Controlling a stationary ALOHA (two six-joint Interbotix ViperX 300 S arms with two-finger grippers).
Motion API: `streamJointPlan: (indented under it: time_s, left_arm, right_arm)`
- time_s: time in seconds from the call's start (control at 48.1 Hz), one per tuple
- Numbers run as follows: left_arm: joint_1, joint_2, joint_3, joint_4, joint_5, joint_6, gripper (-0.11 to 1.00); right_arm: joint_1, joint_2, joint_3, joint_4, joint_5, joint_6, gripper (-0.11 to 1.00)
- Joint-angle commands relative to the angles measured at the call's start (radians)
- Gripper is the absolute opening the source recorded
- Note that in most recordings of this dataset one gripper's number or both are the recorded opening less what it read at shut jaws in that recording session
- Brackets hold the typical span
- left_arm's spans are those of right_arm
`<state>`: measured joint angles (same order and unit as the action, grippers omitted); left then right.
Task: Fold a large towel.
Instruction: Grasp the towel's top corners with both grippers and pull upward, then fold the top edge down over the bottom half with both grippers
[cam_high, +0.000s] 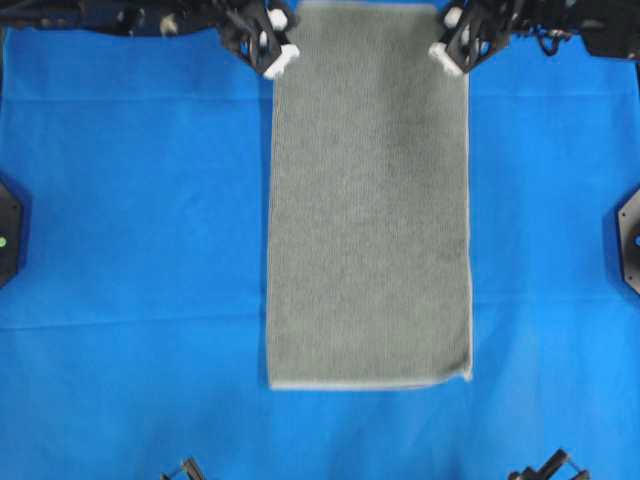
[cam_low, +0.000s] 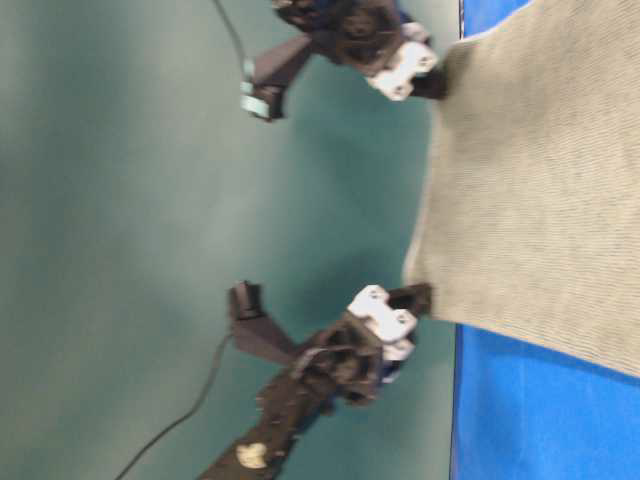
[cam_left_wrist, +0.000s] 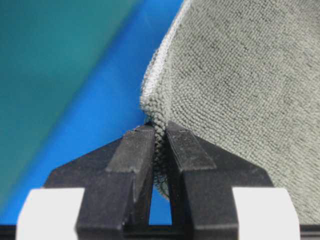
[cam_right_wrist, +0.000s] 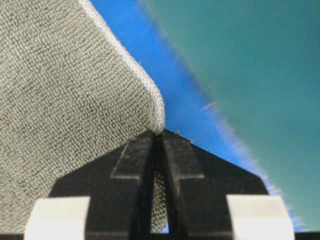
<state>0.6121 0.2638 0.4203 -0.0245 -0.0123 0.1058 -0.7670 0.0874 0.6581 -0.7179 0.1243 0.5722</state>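
Grey-green towel (cam_high: 370, 200), long and narrow, spread flat on the blue sheet (cam_high: 130, 200), running from the sheet's far edge at the top of the overhead view down past the middle. Near short hem square and flat, well short of the sheet's near edge. Pale stitched hem visible along the right side and bottom. Looks doubled lengthwise already, though not certain from these views.

Far two corners lifted off the sheet, the cloth between them drawn fairly taut, as the table-level view shows. Left gripper (cam_high: 281, 58) clamped on the far left corner, jaws nearly together with the terry bunched between the fingertips (cam_left_wrist: 137, 150). Right gripper (cam_high: 443, 55) likewise pinched tight on the far right corner, only a sliver of cloth showing between its black fingers (cam_right_wrist: 135, 160). Grips taken right at the corners, probably so the far edge stays straight and level when carried.

Likely step in hand: raising the far edge to bring it toward the near hem, halving the length. Rest of the towel left lying flat, presumably to anchor the fold. Uneven travel of the two arms liable to skew the edges.
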Motion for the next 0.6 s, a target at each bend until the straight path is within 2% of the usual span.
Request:
streamJointPlan:
  time_s: [0.0, 0.187, 0.27, 0.436, 0.582]
  left_arm:
    - [0.025, -0.066, -0.031, 0.0, 0.012, 0.011, 0.04]
    - [0.011, -0.138, 0.002, 0.0, 0.018, 0.012, 0.04]
    - [-0.011, -0.172, 0.04, 0.0, 0.018, 0.012, 0.04]
    - [-0.095, -0.264, 0.169, 0.0, 0.018, 0.006, 0.04]
    - [-0.215, -0.342, 0.272, 0.0, 0.02, -0.006, 0.04]
  right_arm:
    - [-0.017, -0.06, -0.025, -0.009, 0.014, 0.002, 0.04]
    - [-0.008, -0.129, -0.006, -0.008, 0.028, 0.015, 0.04]
    - [0.032, -0.181, 0.025, -0.006, 0.034, 0.018, 0.04]
    - [0.186, -0.319, 0.112, 0.0, 0.103, 0.023, 0.04]
    - [0.354, -0.405, 0.176, 0.038, 0.206, 0.026, 0.04]
